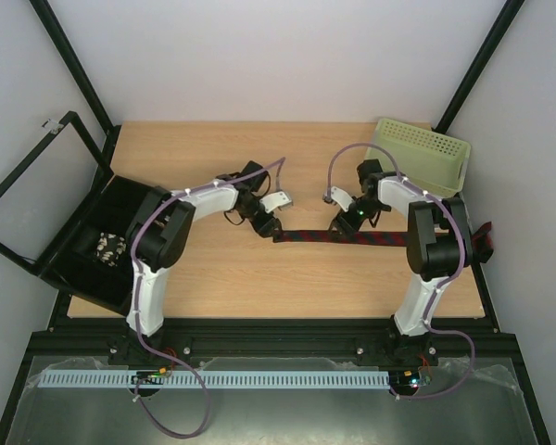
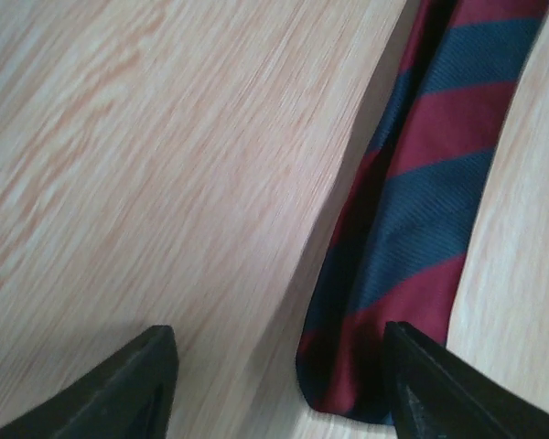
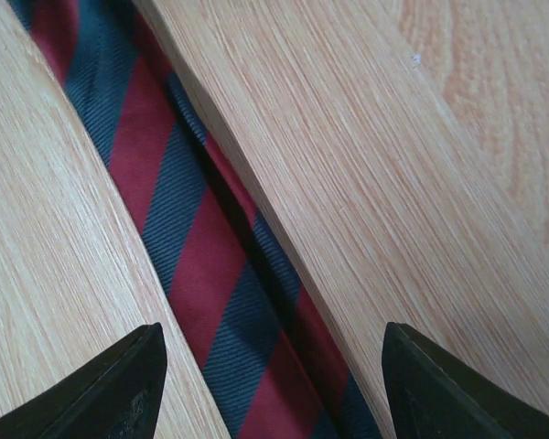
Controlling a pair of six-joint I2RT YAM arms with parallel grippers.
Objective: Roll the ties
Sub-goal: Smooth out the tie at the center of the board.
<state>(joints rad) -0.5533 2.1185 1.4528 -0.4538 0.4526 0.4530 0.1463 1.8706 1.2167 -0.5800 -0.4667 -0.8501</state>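
One tie (image 1: 380,238), dark red with dark blue diagonal stripes, is on the table (image 1: 259,148) in the top external view. It lies flat in a straight line from the middle of the table to the right edge, and part of it is hidden behind the right arm. The left gripper (image 1: 271,228) is down at the tie's left end. The right gripper (image 1: 345,222) is down over the tie a little further right, near the left one but apart from it. A pale green perforated basket (image 1: 426,153) stands at the far right corner. A black box (image 1: 83,241) with its lid swung open sits at the left edge, and its contents are too small to identify.

Left wrist view: the fingers (image 2: 137,393) stand apart and are released. The tie's rounded end (image 2: 348,393) lies on the wood between them, close against the right-hand finger. No pinch on the cloth is visible. The tie runs away from the camera towards the top right of the view, and a shadow follows its left edge.

Right wrist view: the fingers (image 3: 439,393) also stand apart and hold nothing. The tie (image 3: 192,238) runs diagonally on the wood between them, from the upper left down to the bottom centre. Bare wood separates it from each finger. A dark fold or shadow follows its right edge.
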